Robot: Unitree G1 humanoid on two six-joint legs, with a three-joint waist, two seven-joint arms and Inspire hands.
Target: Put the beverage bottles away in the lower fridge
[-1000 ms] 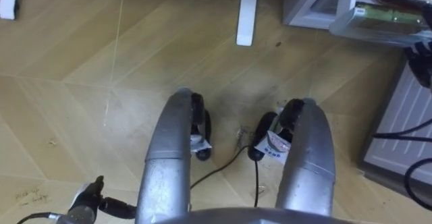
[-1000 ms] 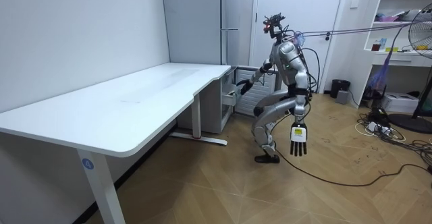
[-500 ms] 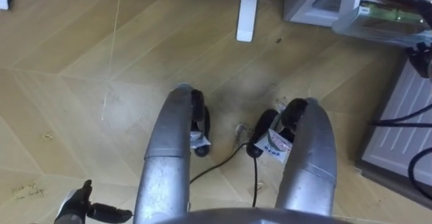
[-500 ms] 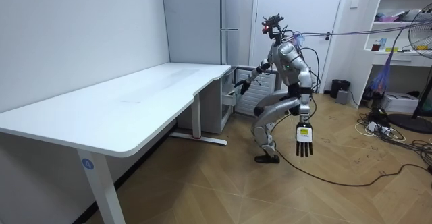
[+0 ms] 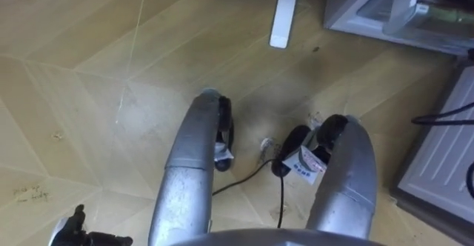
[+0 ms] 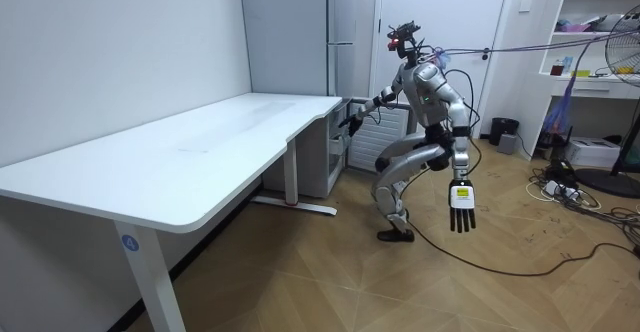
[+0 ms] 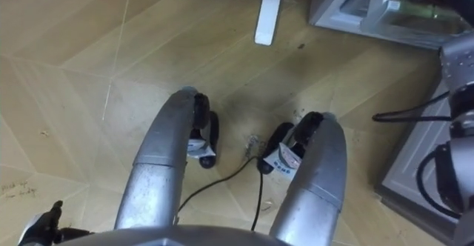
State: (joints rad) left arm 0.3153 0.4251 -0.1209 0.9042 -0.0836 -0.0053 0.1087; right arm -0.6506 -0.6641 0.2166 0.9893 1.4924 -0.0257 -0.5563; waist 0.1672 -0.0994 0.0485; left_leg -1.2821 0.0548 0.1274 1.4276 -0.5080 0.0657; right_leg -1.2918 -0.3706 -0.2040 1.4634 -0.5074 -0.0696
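I stand crouched on the wood floor in front of the grey fridge [image 6: 350, 32], beside the desk. The fridge's open lower part [image 5: 385, 9] shows at the top right, with a clear shelf [image 7: 404, 5] holding something greenish, perhaps a bottle. My left hand [image 6: 461, 209] hangs behind me with straight fingers and holds nothing; its dark fingers also show at the bottom left [image 5: 74, 235]. My right hand [image 6: 346, 124] is stretched out toward the fridge's lower part. Its forearm [image 7: 459, 68] shows at the right edge, and its fingers are too small to read.
The white desk [image 6: 200, 142] stands on the room view's left, its white foot [image 5: 284, 12] on the floor just ahead of me. A ribbed white panel [image 5: 444, 157] lies close on my right. A fan and shelves [image 6: 600, 32] stand behind me.
My left hand has swung further back, toward the room view's right, sliding down the eye view's left corner. The eye views shifted slightly. My right hand stays by the fridge.
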